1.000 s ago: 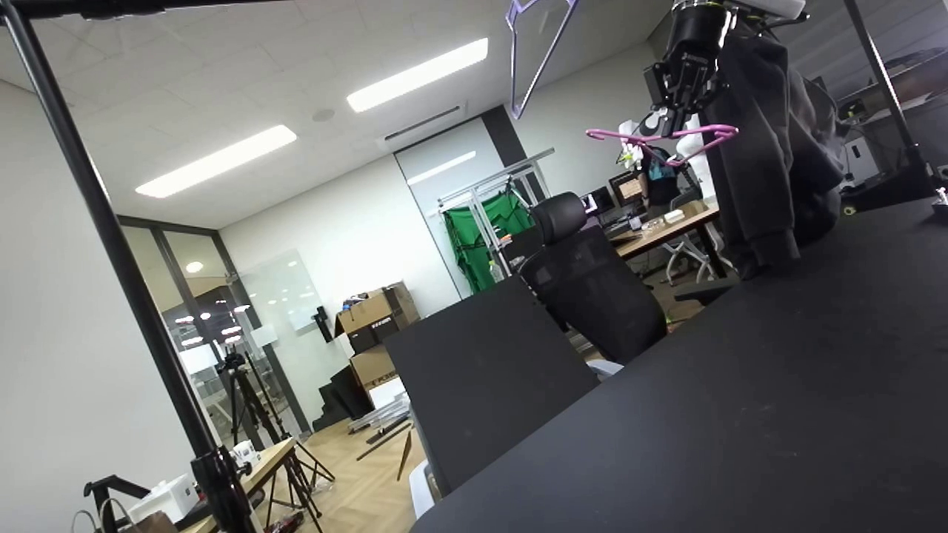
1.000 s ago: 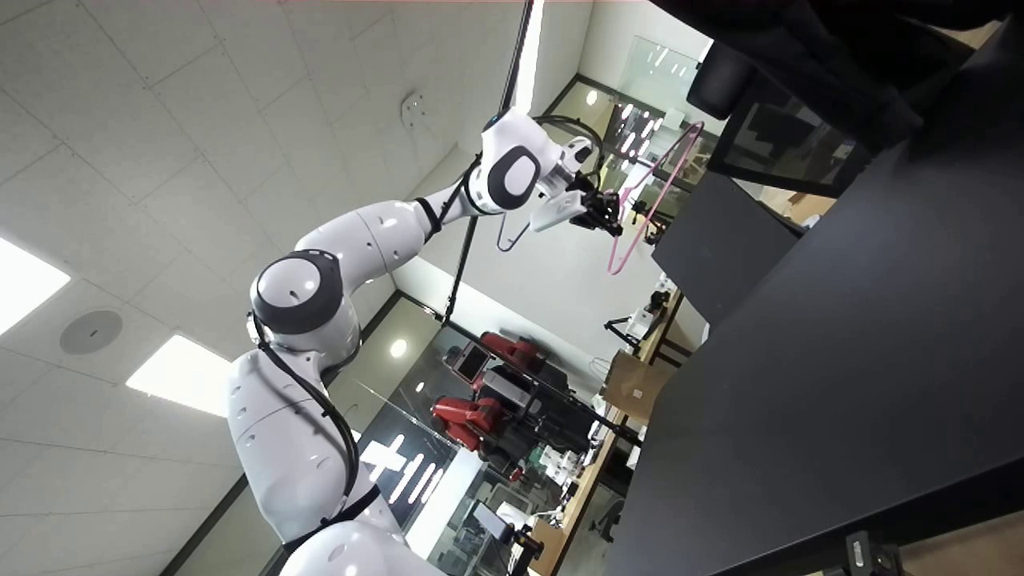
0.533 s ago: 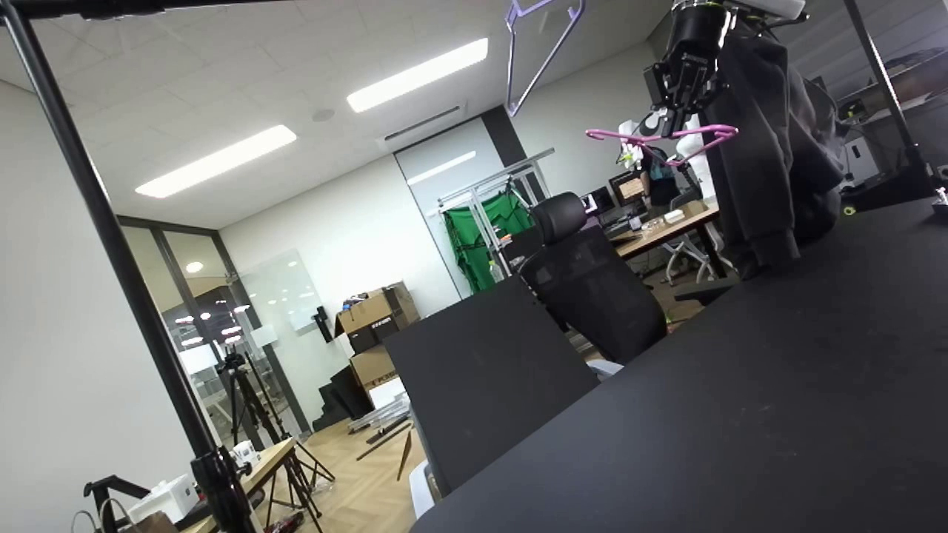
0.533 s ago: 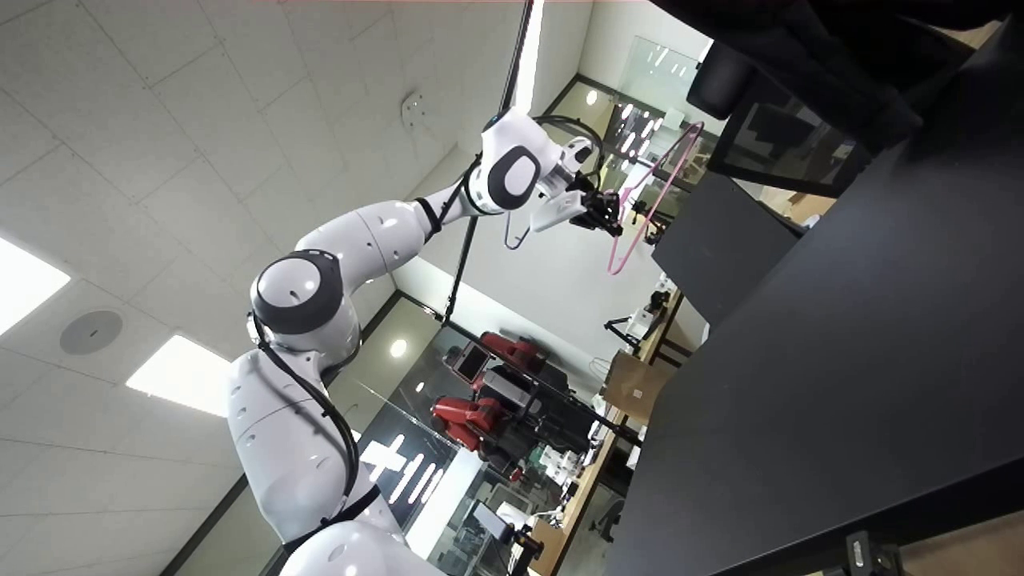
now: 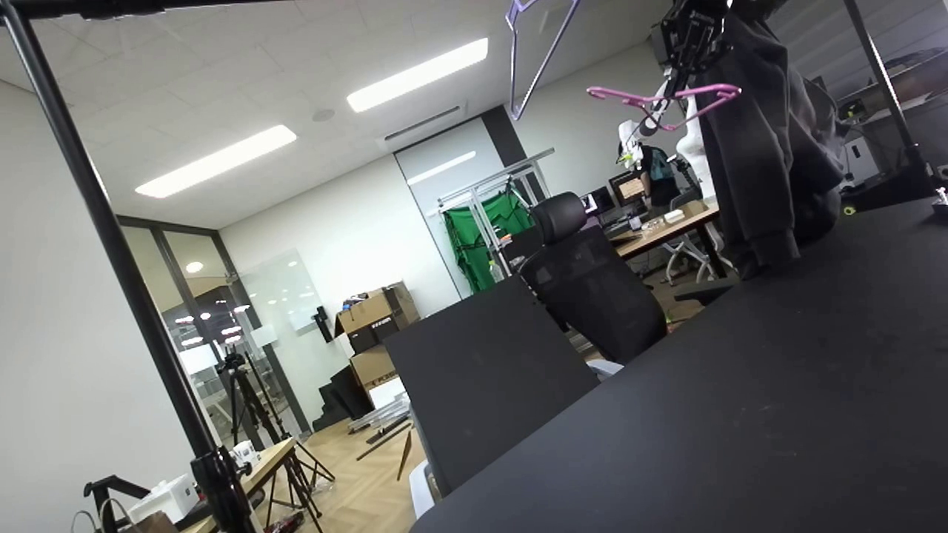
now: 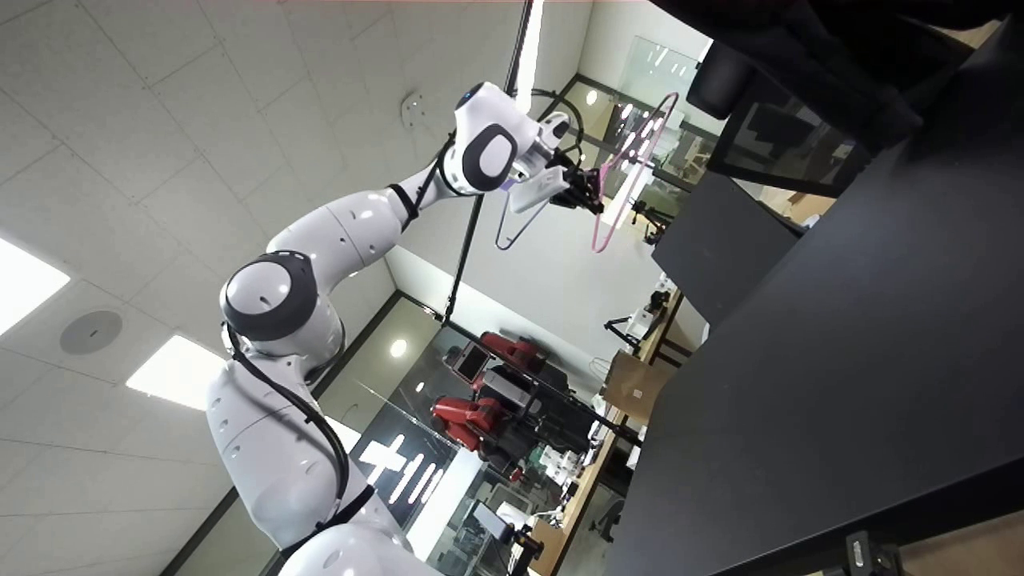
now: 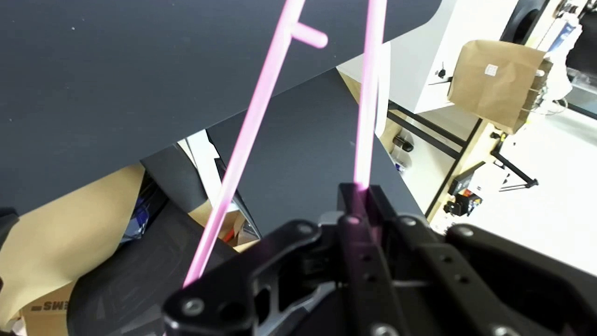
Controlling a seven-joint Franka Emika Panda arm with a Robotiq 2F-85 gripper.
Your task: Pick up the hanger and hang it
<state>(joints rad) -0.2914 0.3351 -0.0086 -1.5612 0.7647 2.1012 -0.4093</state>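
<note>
The pink hanger (image 5: 711,90) is held up in the air, well above the black table. It also shows in an exterior view (image 6: 640,170), seen nearly edge-on. My gripper (image 5: 672,87) is shut on one of its bars. In the wrist view the fingertips (image 7: 360,191) pinch this bar, and another bar of the hanger (image 7: 253,116) with a short stub runs beside it on the left. The hanger lies tilted, nearly flat, in an exterior view. Its hook is hard to make out.
A purple hanger (image 5: 512,66) hangs high up; its top is out of view. It is partly behind the arm in an exterior view (image 6: 524,230). Black frame poles (image 5: 111,229) surround the black table (image 5: 703,437). Dark clothing (image 5: 763,148) is close behind the gripper. An office chair (image 5: 592,281) stands beyond.
My gripper and the pink hanger have risen; in an exterior view they also shifted left. The purple hanger sways slightly.
</note>
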